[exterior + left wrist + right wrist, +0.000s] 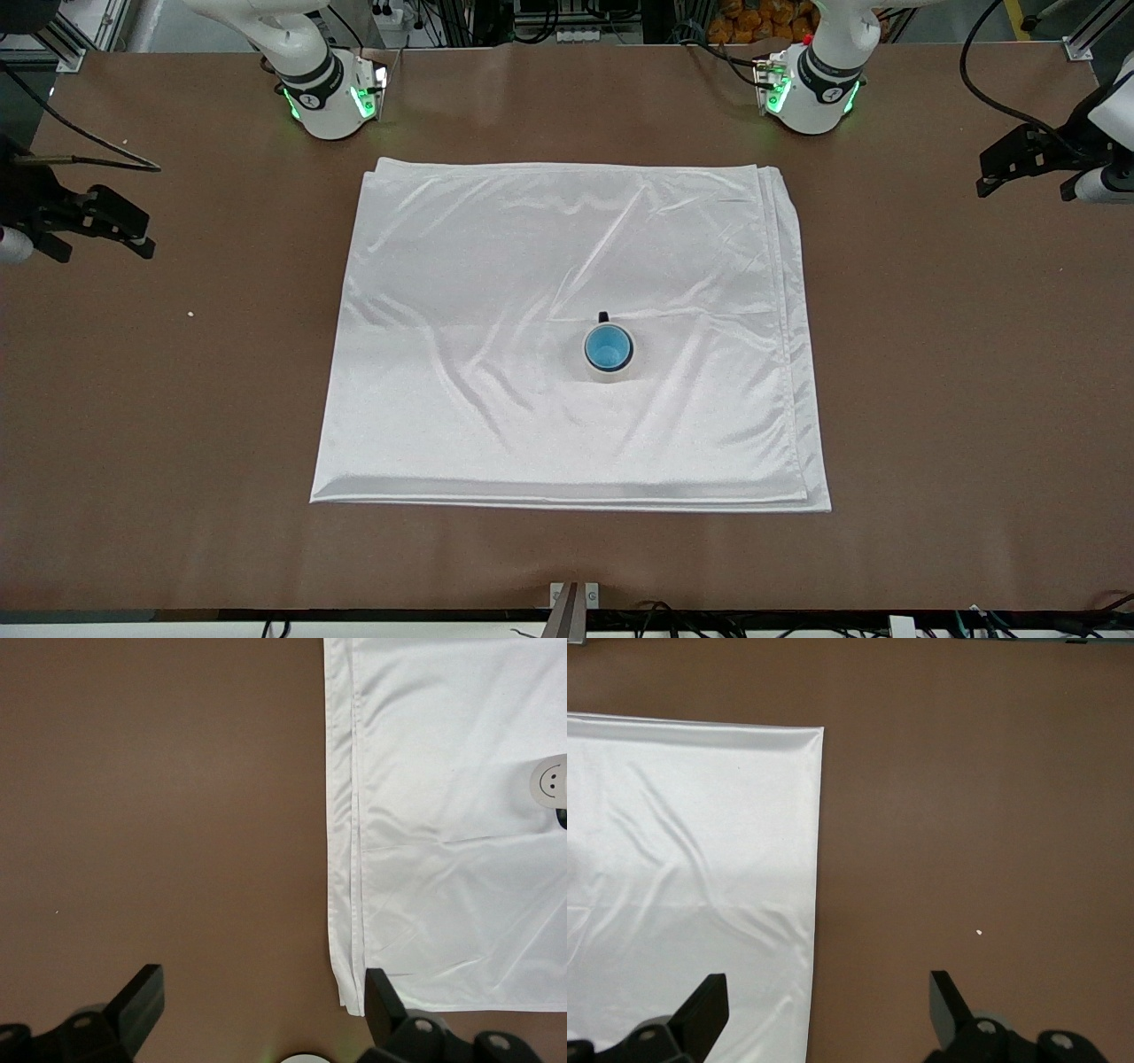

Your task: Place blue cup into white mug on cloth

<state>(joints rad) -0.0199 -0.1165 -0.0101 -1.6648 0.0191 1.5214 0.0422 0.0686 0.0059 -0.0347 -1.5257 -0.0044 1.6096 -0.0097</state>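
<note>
The blue cup [608, 346] stands upright inside the white mug [608, 377], whose black handle points toward the robots' bases. The mug rests on the white cloth [496, 354], a little toward the front camera from the cloth's middle. My left gripper [983, 175] hangs open over bare table off the cloth's edge at the left arm's end. The left wrist view shows it [263, 983] empty, with the cloth's layered edge [443, 815] and the mug's smiling face [551, 781]. My right gripper [146, 235] is open over the table at the right arm's end, and its own view shows it [828, 985] empty above the cloth's border [691, 859].
The brown table [930, 399] surrounds the cloth on all sides. A tiny white crumb [190, 313] lies on the table near the right gripper, the same crumb [979, 932] showing in the right wrist view. Both arm bases stand along the table's edge farthest from the front camera.
</note>
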